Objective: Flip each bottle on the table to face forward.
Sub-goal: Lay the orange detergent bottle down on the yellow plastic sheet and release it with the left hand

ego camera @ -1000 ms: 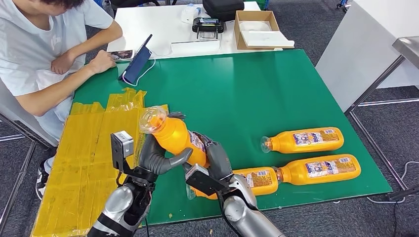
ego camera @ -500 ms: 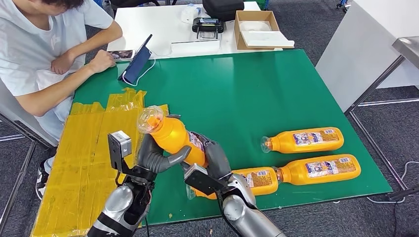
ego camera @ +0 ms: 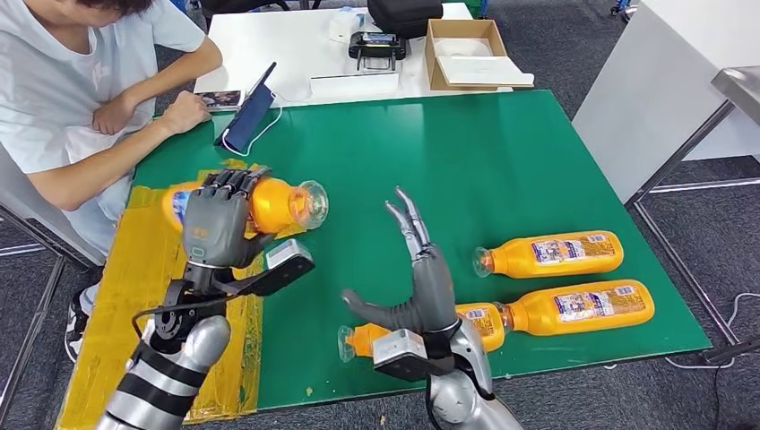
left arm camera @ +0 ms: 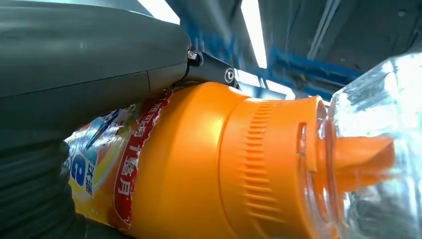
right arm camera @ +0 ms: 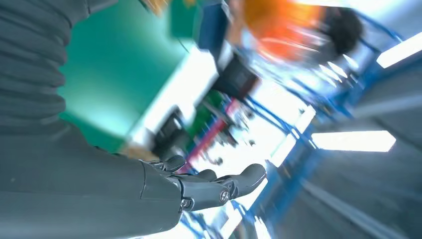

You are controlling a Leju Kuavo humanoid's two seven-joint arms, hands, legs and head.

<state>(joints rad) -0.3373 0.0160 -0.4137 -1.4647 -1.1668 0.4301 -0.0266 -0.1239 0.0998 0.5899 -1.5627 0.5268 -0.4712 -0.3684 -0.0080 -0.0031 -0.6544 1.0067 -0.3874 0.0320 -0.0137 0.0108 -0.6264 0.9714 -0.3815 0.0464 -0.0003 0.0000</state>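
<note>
Bottle (ego camera: 278, 202) gripped by L hand (ego camera: 215, 228), lifted.

I see a green table (ego camera: 466, 161) ahead of my right hand (ego camera: 421, 287), a white table (ego camera: 296, 45) beyond it, yellow tape (ego camera: 170, 269) under my left hand (ego camera: 215, 228), grey carpet floor (ego camera: 574, 45), and a person (ego camera: 81, 98) seated far left.
</note>
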